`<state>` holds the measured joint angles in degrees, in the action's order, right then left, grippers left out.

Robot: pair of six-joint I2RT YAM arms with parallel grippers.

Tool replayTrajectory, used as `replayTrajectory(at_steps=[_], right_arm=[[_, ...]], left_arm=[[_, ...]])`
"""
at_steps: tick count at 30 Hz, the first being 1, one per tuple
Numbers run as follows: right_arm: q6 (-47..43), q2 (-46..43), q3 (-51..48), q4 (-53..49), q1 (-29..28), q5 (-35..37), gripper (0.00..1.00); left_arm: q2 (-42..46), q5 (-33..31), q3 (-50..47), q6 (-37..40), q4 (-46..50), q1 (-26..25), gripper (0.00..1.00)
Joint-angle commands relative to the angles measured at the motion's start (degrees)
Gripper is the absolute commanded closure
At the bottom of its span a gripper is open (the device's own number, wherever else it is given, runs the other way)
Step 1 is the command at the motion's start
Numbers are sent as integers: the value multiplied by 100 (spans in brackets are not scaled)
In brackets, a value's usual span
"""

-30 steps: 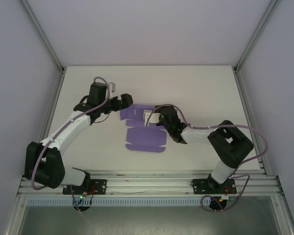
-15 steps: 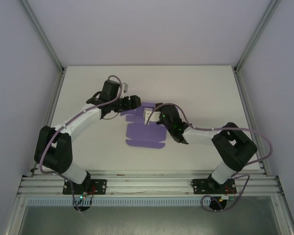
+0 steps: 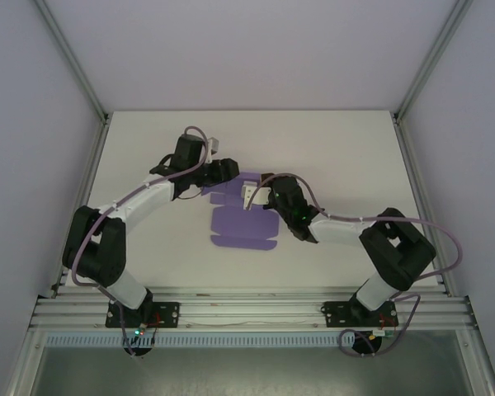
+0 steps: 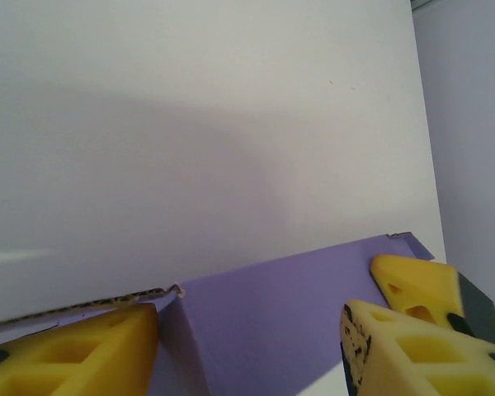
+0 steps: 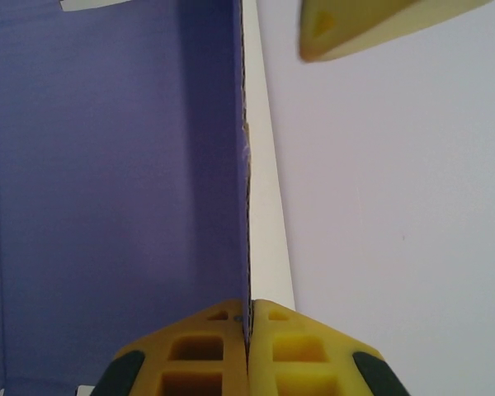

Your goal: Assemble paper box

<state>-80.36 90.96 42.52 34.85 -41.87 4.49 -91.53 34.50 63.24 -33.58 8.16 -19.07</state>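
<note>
Starting nearest the bases in the overhead view: got the paper box [image 3: 243, 228] lying as a mostly flat purple sheet around the middle of the white table [image 3: 338, 157], right between the two arms, darker near panel down flat on the surface. Just past that panel, right gripper [image 3: 249, 198] reaching in from the right and clamped onto the sheet. Over on the right wrist cam, same right gripper [image 5: 248, 318] with yellow pads [image 5: 206, 346] pressed tight together and a thin edge of the paper box [image 5: 115, 190] running straight down into the seam, so definitely pinching that edge; white table [image 5: 379, 214] off to the right of it. A bit farther back, left gripper [image 3: 228, 172] coming in from the left at the sheet's far end. On the left wrist cam, left gripper [image 4: 252, 326] at a middling width, yellow fingers [image 4: 74, 355] clearly apart, straddling a purple panel of the paper box [image 4: 272, 305] with a rough cut edge. Can't tell whether actually touching the paper or just beside it. Farthest back, white tabletop running up to the pale back wall [image 3: 247, 49].
</note>
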Motion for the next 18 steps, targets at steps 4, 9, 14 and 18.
replayTrajectory(at_steps=[4,9,14,18], right_arm=[[275,-272,-53,-66,-35,-224,100],[208,-171,-56,-47,-33,-197,100],[117,-140,-85,12,-32,-227,100],[126,-158,-79,-4,-29,-234,100]], left_arm=[[-9,125,-170,-281,-437,-96,48],[-92,511,-318,-754,-1083,-160,60],[-74,591,-444,-1151,-1538,-206,72],[-12,428,-502,-1195,-1548,-228,76]])
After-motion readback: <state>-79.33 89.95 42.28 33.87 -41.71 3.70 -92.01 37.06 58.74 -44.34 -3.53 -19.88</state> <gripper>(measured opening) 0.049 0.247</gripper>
